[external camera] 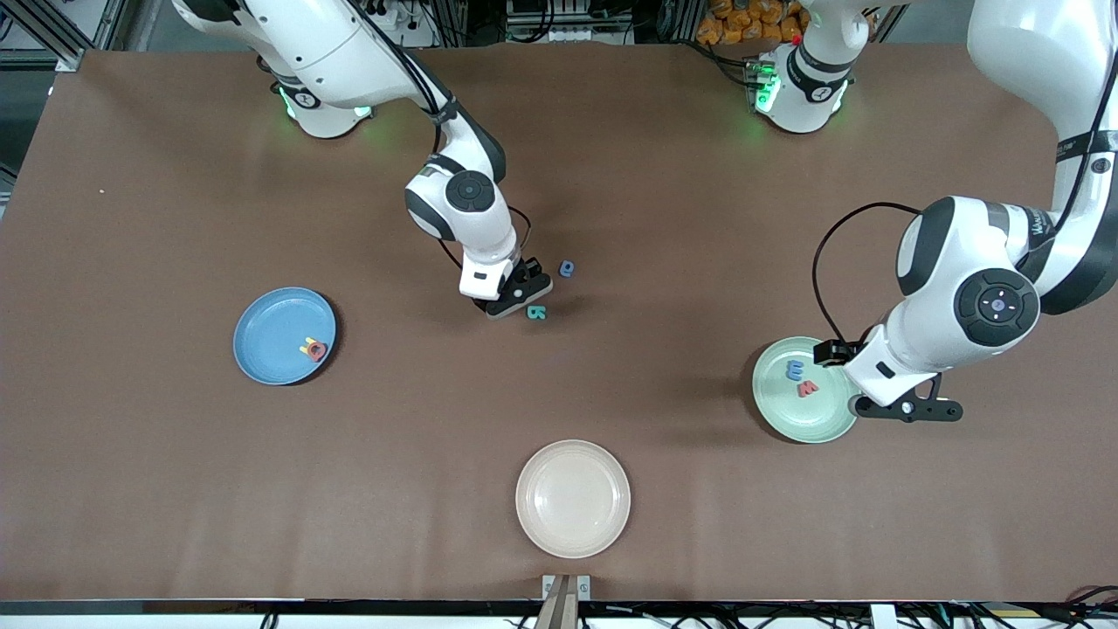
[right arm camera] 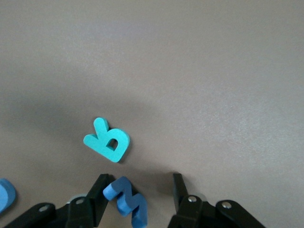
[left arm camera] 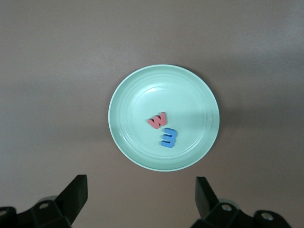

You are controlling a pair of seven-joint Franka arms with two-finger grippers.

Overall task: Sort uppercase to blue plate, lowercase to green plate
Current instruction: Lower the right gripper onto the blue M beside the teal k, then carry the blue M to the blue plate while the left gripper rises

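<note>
Right gripper [right arm camera: 137, 199] low at mid-bench, jaws closing around blue W [right arm camera: 127, 199], teal R [external camera: 535, 312] just beside; lift to blue plate [external camera: 262, 323] judged next. Left gripper [left arm camera: 141, 192] waited over green plate [left arm camera: 137, 85], jaws spread

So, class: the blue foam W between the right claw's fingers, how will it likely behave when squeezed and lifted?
The blue W looks like thick soft foam, so it will probably dent a little under the right claw rather than crack. Being small like the teal R, it is likely very light. It sits tilted off the table, so it may twist or slip as the fingers close.
</note>
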